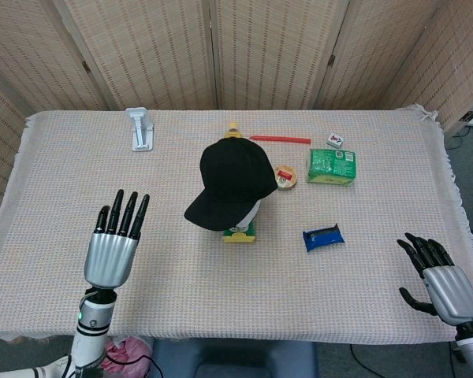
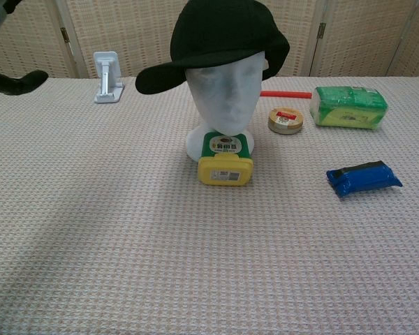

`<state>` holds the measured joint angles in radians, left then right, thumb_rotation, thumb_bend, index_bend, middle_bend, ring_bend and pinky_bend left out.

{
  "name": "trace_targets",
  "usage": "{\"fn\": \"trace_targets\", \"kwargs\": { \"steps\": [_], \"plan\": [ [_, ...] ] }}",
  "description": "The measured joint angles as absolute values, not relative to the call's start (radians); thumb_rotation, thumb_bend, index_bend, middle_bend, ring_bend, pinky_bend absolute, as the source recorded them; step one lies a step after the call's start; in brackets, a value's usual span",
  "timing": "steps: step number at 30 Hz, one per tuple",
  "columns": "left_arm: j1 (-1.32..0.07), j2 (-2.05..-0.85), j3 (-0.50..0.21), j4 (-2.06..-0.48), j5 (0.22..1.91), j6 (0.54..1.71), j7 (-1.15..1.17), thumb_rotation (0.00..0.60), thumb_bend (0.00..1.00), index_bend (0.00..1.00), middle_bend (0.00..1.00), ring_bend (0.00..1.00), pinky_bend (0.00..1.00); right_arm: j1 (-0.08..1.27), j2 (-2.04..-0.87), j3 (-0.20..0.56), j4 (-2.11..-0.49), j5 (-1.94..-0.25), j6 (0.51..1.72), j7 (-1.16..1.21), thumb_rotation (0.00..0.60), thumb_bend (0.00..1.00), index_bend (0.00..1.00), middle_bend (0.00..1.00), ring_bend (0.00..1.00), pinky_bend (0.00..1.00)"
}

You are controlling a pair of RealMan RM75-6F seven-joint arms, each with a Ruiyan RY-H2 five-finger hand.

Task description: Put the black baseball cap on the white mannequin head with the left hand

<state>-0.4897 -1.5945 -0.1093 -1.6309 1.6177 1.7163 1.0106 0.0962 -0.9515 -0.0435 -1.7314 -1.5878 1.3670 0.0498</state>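
The black baseball cap (image 1: pixel 235 179) (image 2: pixel 223 38) sits on the white mannequin head (image 2: pixel 225 98), its brim pointing toward the left front. Only a small part of the mannequin head (image 1: pixel 254 213) shows under the cap in the head view. My left hand (image 1: pixel 114 242) hovers well to the left of the cap, fingers spread and holding nothing; in the chest view only a dark fingertip (image 2: pixel 14 80) shows at the left edge. My right hand (image 1: pixel 443 277) stays at the table's front right corner, fingers apart and empty.
A yellow-lidded jar (image 2: pixel 225 160) lies right in front of the mannequin's base. A blue packet (image 2: pixel 363 176), a green pack (image 2: pixel 349 106), a small round tin (image 2: pixel 285 120), a red stick (image 1: pixel 280 139) and a white holder (image 1: pixel 140 127) lie around the table.
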Motion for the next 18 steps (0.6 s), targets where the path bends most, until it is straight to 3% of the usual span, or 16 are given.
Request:
{"fn": "trace_targets", "kwargs": {
  "steps": [9,18],
  "plan": [
    [-0.418,-1.429,-0.113,-1.709,1.406,1.6,0.769,0.6,0.26,0.02,0.14,0.09,0.32,0.098,-0.967,-0.025,-1.733,-1.547,1.363,0.007,0.6,0.26,0.0,0.0,0.0,0.0],
    [-0.322,-1.254,-0.089,-1.721,1.289,1.481,0.37,0.6,0.26,0.02,0.13,0.09,0.31,0.082,-0.973,0.005,-1.734,-1.497,1.404,-0.022,0.6,0.26,0.0,0.0,0.0,0.0]
  ]
}}
